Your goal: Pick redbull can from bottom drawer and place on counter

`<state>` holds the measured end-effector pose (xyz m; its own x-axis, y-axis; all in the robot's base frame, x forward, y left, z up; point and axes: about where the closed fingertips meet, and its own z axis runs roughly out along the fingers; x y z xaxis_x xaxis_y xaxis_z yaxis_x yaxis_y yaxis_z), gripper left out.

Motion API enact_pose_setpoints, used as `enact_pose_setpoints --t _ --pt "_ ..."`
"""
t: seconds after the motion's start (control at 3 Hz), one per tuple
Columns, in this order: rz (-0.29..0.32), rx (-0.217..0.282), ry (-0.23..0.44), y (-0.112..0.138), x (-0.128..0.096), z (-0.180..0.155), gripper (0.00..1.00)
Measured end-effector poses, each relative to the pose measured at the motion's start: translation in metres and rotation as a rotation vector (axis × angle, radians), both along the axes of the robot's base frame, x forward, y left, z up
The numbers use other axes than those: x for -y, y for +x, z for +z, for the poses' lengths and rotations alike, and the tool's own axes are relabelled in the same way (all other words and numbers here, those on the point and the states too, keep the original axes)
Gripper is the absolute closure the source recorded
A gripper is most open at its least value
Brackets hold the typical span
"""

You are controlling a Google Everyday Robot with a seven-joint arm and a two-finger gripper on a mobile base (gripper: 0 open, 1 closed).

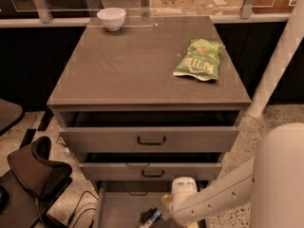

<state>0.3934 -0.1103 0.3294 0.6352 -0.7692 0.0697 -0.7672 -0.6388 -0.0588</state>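
The redbull can (151, 217) lies in the open bottom drawer (116, 209), hand (171, 205) just beside.

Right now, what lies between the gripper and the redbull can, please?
Only bare bottom drawer floor, in the camera view; the gripper hovers just beside the redbull can.
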Motion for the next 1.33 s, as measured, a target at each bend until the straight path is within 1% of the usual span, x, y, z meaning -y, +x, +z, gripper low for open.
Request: enact_pose_setpoints --t 0.33,0.67,1.0,1.33 --pt "0.033 0.005 0.028 0.004 -0.019 -0.022 0.00" --pt "0.080 -0.013 0.097 0.008 -0.049 -0.072 0.00" --pt "0.080 -0.013 0.097 0.008 -0.049 -0.072 0.00" --pt "0.110 -0.030 0.119 0.012 -0.065 -0.089 0.00"
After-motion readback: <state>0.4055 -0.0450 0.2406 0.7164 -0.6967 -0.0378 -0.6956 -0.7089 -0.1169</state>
